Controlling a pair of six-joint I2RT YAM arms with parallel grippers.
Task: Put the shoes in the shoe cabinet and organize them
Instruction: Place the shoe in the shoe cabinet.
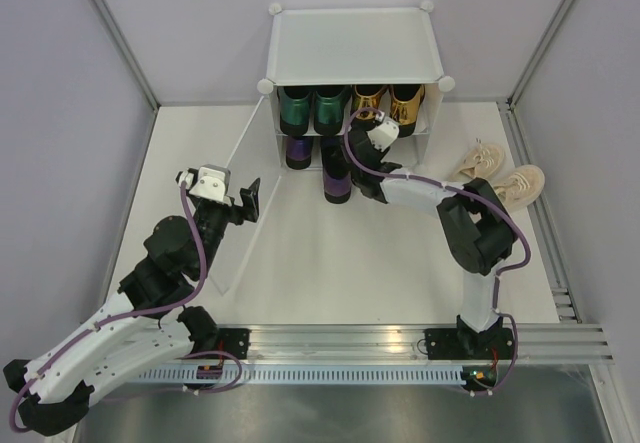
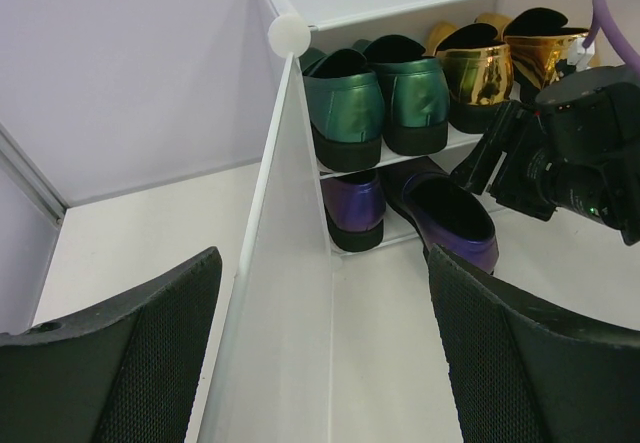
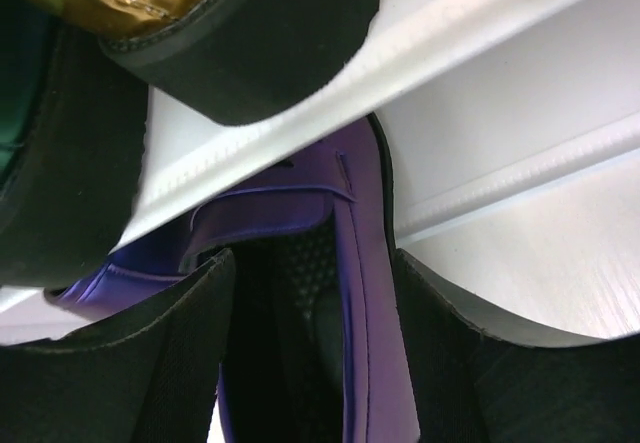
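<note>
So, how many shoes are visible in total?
8. Two green loafers, upper tier of the cabinet, left; two gold loafers beside them, right; two purple shoes in the lower tier, one sticking out in front; two beige sneakers on the table, right of the cabinet.

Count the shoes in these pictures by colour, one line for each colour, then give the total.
Green loafers: 2
Gold loafers: 2
Purple shoes: 2
Beige sneakers: 2
Total: 8
</note>
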